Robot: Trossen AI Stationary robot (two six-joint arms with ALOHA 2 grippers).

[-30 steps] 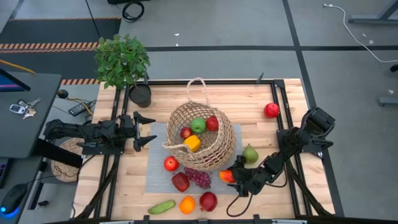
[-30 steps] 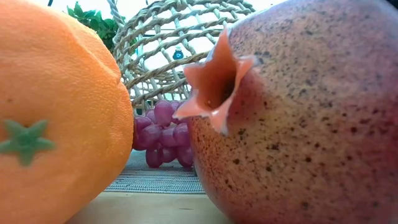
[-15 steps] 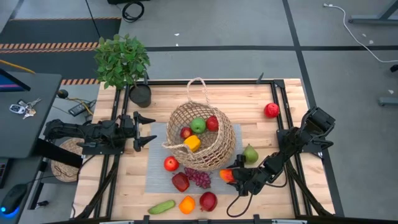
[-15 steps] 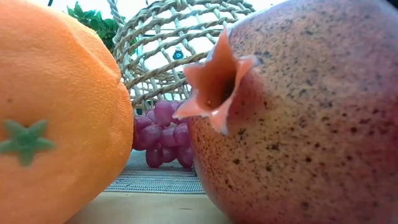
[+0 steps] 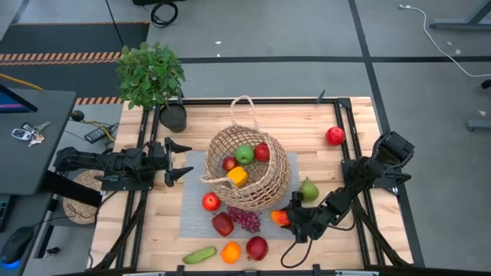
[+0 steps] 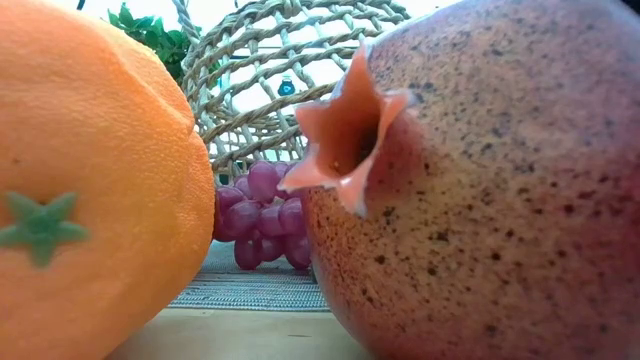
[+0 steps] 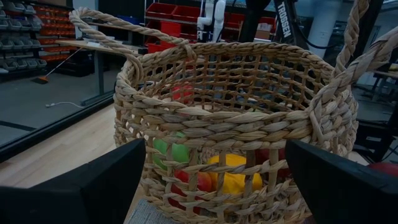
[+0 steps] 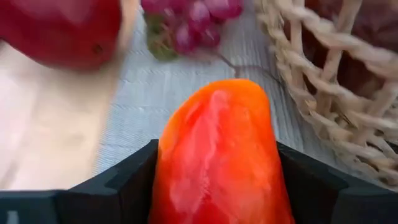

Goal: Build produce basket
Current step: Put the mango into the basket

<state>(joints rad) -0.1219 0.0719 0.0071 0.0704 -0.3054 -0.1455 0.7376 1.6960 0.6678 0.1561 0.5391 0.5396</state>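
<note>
The tan wicker basket point(image 5: 247, 172) stands on a grey mat point(image 5: 192, 218) mid-table, with a green apple point(image 5: 244, 154), red fruits and a yellow piece point(image 5: 238, 176) inside. My right gripper point(image 5: 284, 219) is shut on a red-orange pepper point(image 5: 279, 217) just near-right of the basket, over the mat's right edge. My left gripper point(image 5: 189, 159) is open and empty, level, left of the basket, facing its wall point(image 7: 236, 130). Grapes point(image 5: 245, 220), red apples, a pomegranate point(image 5: 256, 248), an orange point(image 5: 230, 251) and a cucumber point(image 5: 199, 254) lie near the front edge. My right gripper pinches the pepper's two long sides point(image 8: 168, 168) between its two fingers point(image 8: 118, 186). The fingers come slanting from the table's right side and lie along the pepper. Its free end point(image 8: 230, 90) sticks out past the fingertips toward the grapes point(image 8: 193, 25). I cannot tell whether it rests on the mat.
A green pear point(image 5: 308, 188) lies right of the basket and a red apple point(image 5: 334, 136) at the far right. A potted plant point(image 5: 153, 77) in a black pot point(image 5: 173, 116) stands at the far left corner. The orange point(image 6: 90, 180) and pomegranate point(image 6: 480, 190) fill the low view.
</note>
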